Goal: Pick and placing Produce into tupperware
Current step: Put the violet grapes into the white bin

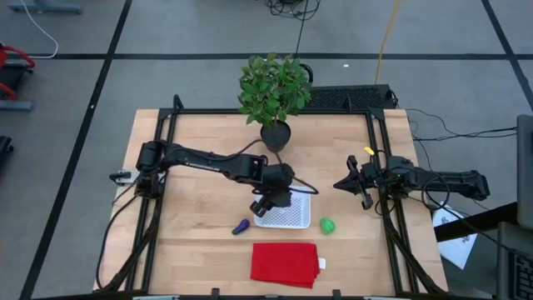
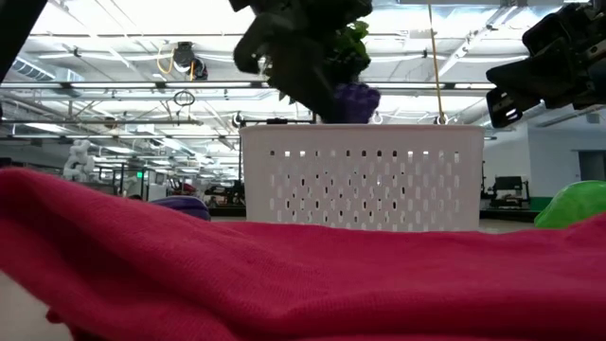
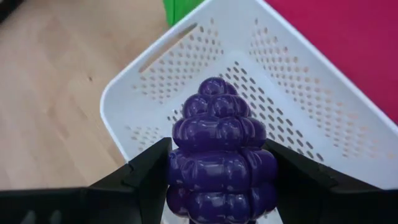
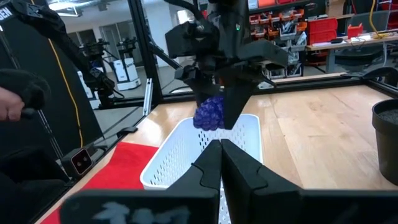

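One purple grape bunch (image 3: 217,155) is held by the left gripper (image 3: 217,180) directly above the white basket (image 3: 298,93); the right gripper (image 4: 221,165), closed, waits at 3 o'clock.

Setting: robotics lab / industrial workshop hall. Wooden benchtop (image 1: 208,242) sits in a black metal frame (image 1: 379,179), standing on a grey floor marked with dark tape lines (image 1: 83,125). Loose cables (image 1: 450,132) run across the floor beside the bench; a yellow cable (image 1: 386,37) trails away behind it. Low view looks into a large open hall: exposed ceiling trusses (image 2: 114,90), long rows of strip lighting (image 2: 104,38), a hanging hose reel (image 2: 185,59). Right wrist view shows other robot arms on stands (image 4: 127,53) farther back, shelving stacked with red parts bins (image 4: 323,28), and a work desk (image 4: 348,50) along the wall
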You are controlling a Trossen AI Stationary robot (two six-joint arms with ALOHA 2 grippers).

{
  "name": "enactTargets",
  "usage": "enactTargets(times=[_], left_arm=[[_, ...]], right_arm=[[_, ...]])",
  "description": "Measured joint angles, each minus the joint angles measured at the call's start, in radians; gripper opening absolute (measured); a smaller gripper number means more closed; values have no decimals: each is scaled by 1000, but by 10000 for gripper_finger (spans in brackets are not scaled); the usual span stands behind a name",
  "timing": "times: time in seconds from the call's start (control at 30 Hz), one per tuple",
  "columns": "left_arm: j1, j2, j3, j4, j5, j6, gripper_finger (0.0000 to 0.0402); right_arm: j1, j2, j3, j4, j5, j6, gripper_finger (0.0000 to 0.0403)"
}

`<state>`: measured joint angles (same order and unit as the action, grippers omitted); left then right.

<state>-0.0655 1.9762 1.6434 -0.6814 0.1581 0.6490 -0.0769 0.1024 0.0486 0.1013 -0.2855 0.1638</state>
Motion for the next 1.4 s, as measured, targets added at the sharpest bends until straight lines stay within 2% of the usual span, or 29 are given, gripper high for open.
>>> enactTargets(times=[0.17,0.3,0.5,0.87,1.4], left_arm=[[-1,67,126,-124,27,42,232],[-9,138,194,-229,15,143,232],[-30,191,262,-260,-17,269,232],[-35,224,276,-239,-34,392,232],[-13,259,275,-229,-14,374,232]], right_arm=[[0,4,0,1,0,0,0],[0,11,0,4,0,-4,0],[0,12,0,0,0,-1,0],[0,19,0,-1,0,-1,0],[0,23,0,-1,0,-26,0]])
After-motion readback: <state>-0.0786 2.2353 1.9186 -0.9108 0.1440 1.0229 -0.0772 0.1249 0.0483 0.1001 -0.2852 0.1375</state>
